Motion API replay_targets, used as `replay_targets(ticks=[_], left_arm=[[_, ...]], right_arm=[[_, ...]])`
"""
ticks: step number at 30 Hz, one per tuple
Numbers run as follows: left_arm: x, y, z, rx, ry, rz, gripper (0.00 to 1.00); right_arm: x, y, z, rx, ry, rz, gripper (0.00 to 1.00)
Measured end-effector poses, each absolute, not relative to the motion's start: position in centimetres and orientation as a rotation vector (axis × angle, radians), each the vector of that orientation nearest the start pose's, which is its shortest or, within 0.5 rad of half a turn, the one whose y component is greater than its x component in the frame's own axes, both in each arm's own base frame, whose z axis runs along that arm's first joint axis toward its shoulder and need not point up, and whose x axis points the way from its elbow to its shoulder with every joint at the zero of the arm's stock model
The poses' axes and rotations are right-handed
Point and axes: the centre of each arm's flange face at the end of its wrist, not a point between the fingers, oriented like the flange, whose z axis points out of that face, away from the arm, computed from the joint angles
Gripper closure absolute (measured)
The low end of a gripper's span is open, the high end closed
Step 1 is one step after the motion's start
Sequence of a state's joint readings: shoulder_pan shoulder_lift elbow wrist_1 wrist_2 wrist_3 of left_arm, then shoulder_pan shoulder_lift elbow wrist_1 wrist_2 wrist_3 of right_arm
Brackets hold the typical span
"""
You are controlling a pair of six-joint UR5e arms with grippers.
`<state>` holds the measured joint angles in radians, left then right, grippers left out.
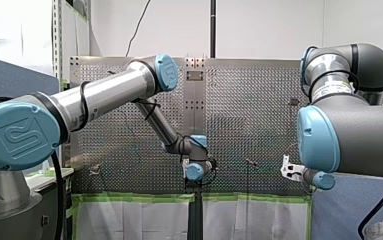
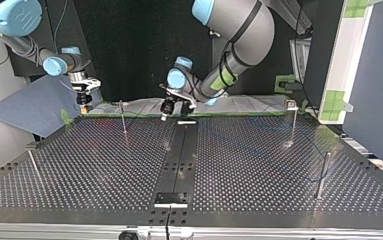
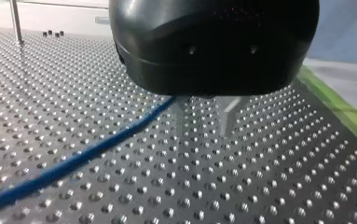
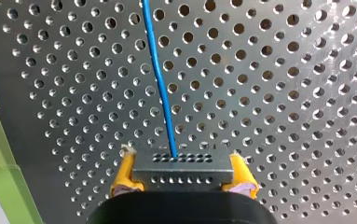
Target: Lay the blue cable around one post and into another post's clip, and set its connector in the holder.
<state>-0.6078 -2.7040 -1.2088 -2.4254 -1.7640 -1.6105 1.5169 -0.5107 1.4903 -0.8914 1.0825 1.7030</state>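
Note:
In the right wrist view my right gripper (image 4: 181, 159) has its yellow pads (image 4: 124, 173) shut on a grey perforated connector block (image 4: 181, 175). The blue cable (image 4: 160, 79) leaves the block and runs straight ahead over the plate. In the left wrist view my left gripper (image 3: 204, 130) hangs low over the plate with its two metal fingers (image 3: 228, 119) apart and bare plate between them. The blue cable (image 3: 87, 154) passes beside one finger and trails away. In the top view my left gripper (image 2: 166, 107) is at the far middle and my right gripper (image 2: 83, 97) at the far left.
Thin posts stand on the perforated table (image 2: 259, 165): one at the far left-centre (image 2: 123, 117), one at the far right with a clip top (image 2: 293, 122), one at the near right (image 2: 323, 175), one at the near left (image 2: 33, 162). A black fixture (image 2: 171, 198) sits at the near middle.

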Motion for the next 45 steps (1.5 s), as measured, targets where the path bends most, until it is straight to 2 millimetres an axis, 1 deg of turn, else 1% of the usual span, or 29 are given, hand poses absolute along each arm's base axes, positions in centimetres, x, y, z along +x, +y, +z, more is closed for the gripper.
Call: replay_targets(ticks=[1,9,15,21,25,28,31,37,45], left_arm=[[55.6,-52.8,-3.6,0.325,1.607,-0.345,0.00],[53.8,-54.3,-4.0,0.435,1.626,-0.353,0.00],[51.6,-55.8,-4.3,0.534,1.644,-0.355,0.00],[48.8,-58.1,-4.2,0.606,1.641,-0.404,0.00],[46.8,-60.1,-3.3,0.635,1.623,-0.458,0.00],[45.7,-61.2,-2.6,0.642,1.612,-0.483,0.00],[45.0,-62.1,-2.1,0.630,1.608,-0.498,0.00],[44.1,-63.0,-1.8,0.595,1.610,-0.531,0.00],[43.8,-63.8,-1.3,0.522,1.614,-0.568,0.00]], right_arm=[[14.4,-67.7,-6.2,1.537,-1.177,1.589,1.00],[14.5,-67.7,-6.2,1.545,-1.170,1.597,1.00],[14.8,-67.6,-6.2,1.554,-1.170,1.600,1.00],[14.9,-67.4,-6.3,1.566,-1.171,1.594,1.00],[14.9,-67.3,-6.3,1.571,-1.172,1.592,1.00],[15.0,-67.3,-6.3,1.572,-1.171,1.592,1.00],[15.1,-67.3,-6.3,1.574,-1.169,1.594,1.00],[15.3,-67.2,-6.3,1.579,-1.170,1.596,1.00],[15.8,-67.1,-6.3,1.587,-1.167,1.601,1.00]])
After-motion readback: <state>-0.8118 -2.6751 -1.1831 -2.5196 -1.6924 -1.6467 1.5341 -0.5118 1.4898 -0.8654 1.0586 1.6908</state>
